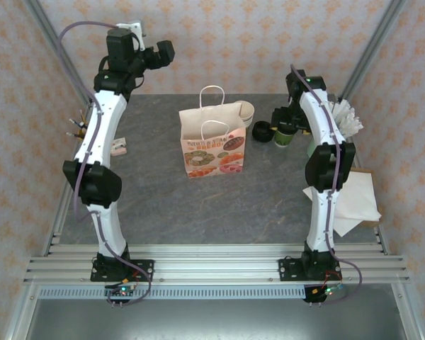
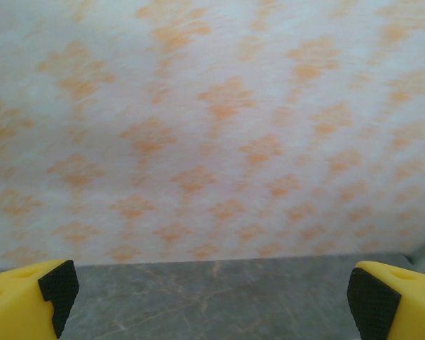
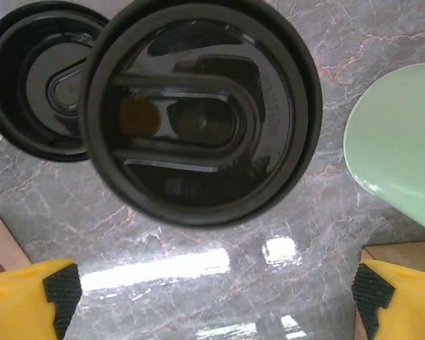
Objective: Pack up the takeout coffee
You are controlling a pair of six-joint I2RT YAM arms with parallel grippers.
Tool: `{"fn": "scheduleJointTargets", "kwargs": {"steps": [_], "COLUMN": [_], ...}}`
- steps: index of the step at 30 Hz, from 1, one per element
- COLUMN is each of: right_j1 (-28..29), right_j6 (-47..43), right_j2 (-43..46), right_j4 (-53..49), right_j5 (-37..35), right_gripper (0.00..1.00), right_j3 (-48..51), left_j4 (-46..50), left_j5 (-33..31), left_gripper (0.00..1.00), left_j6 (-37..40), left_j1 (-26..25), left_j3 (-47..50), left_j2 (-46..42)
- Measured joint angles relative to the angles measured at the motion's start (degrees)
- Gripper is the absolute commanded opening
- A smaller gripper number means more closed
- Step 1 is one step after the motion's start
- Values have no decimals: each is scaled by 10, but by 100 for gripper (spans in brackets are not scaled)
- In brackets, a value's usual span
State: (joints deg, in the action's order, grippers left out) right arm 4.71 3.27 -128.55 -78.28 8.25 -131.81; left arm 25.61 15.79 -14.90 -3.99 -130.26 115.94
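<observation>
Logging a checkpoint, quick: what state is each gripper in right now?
Left gripper: open, holding nothing.
Right gripper: open, holding nothing, close to the black-lidded cup.

We see a desk (image 1: 198,205) in dark grey marble pattern, veined with faint pale and rust lines. The wall (image 2: 198,106) is off-white, strewn with soft orange floral motifs in repeating diagonal rows. The paper bag (image 1: 212,145) is white with white handles and a printed band of pink, red and brown doughnuts. The takeout coffee (image 3: 198,113) has a glossy black lid over a dark green cup. The loose lid (image 3: 42,78) is likewise black, and the other cup (image 3: 404,149) is pale mint. The left end effector (image 2: 219,297) and right end effector (image 3: 216,301) have bright yellow fingers (image 2: 14,297) with black dimpled pads (image 3: 372,290). The left arm (image 1: 99,134) and right arm (image 1: 319,117) are white with black joints.
</observation>
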Motion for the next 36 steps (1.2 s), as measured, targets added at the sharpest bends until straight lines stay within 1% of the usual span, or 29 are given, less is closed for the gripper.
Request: {"fn": "scheduleJointTargets", "kwargs": {"steps": [4,8,13,19,29,36], "right_j1": [-11,-17,-17,-17,-17,-17], "right_j6": [-11,-16,-17,-17,-17,-17], "right_j2": [-24,-50,-65,-68,-71,-85], "right_j4": [4,7,15,20,29,29], "right_j5": [14,23,36,40,39,26], "right_gripper": [100,100,100,99,99,99], "right_j3": [-20,-53,-62,-67,-67,-70], "left_j4": [36,61,63,64,64,64], "left_j5": [-83,-147,-198,-223,-226,-235], "left_gripper": [100,100,100,100,100,100], "left_j6": [-27,-35,-37,-37,-37,-37], "left_j1": [0,0,0,0,0,0], "left_j3": [-32,-36,-43,-43,-43,-43], "left_j2": [51,64,64,64,64,64]}}
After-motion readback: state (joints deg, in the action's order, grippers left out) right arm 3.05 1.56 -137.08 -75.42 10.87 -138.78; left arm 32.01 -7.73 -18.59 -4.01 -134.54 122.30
